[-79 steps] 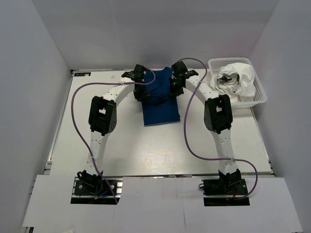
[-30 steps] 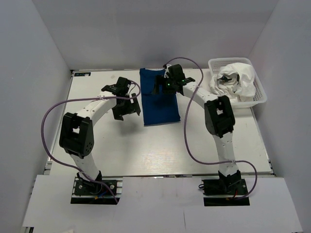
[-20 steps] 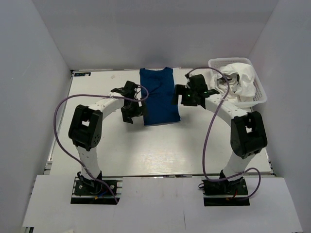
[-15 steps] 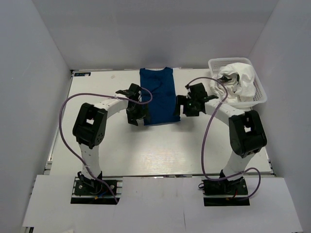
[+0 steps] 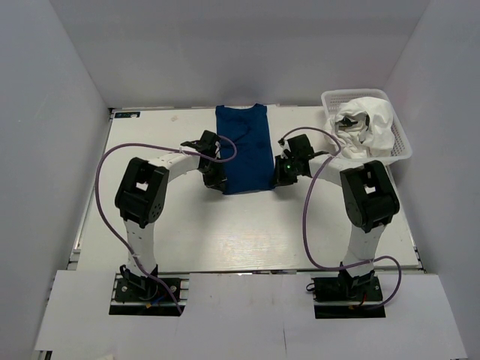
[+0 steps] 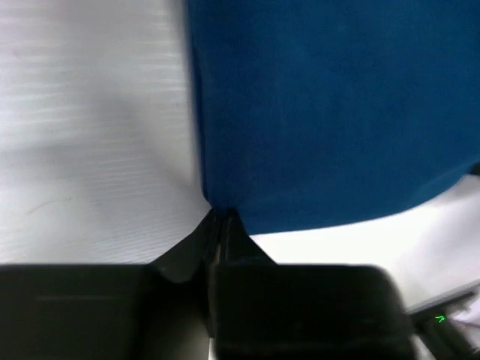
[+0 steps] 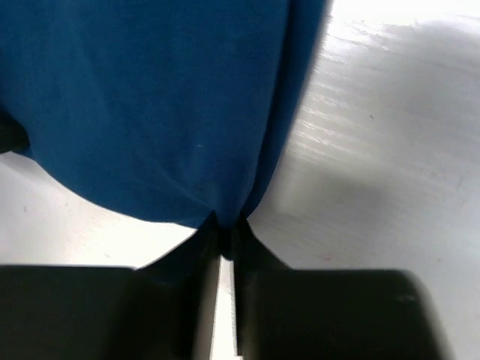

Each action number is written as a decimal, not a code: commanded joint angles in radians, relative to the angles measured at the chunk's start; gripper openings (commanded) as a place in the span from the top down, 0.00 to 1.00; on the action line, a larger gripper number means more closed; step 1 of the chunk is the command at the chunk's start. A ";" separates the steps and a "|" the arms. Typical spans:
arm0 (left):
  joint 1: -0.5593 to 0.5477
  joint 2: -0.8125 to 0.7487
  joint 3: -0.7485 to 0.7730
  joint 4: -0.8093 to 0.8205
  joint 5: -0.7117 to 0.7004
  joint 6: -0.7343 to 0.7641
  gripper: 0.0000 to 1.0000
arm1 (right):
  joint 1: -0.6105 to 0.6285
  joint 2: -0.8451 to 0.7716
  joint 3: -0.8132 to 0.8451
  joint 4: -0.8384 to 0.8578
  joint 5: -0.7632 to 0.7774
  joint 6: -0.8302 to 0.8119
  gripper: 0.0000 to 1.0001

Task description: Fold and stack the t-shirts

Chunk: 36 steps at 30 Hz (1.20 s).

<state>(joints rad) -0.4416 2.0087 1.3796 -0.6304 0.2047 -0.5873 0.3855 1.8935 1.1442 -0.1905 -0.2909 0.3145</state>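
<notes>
Filling the basket (image 5: 403, 141), a crumpled white t-shirt (image 5: 373, 124); navy t-shirt (image 5: 244, 150) outside.

Navy t-shirt (image 5: 245, 146): folded into a long narrow rectangle, lying flat, long axis running 12 to 6 o'clock, at 12 o'clock from table centre. Plain blue face up. Its 7 o'clock corner is pinched by the left gripper (image 5: 217, 182), its 5 o'clock corner by the right gripper (image 5: 279, 178).

White t-shirt (image 5: 369, 124): unfolded, crumpled, dark print showing, heaped in the basket (image 5: 405, 144) at 2 o'clock.
</notes>
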 commanded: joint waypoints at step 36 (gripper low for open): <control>-0.020 -0.301 0.300 -0.309 0.199 0.069 1.00 | 0.001 -0.505 0.184 -0.753 -0.019 0.101 1.00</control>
<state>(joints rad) -0.4667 1.7046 1.5997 -0.9909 0.4400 -0.5304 0.4110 1.3945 1.2926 -0.9375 -0.3599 0.3946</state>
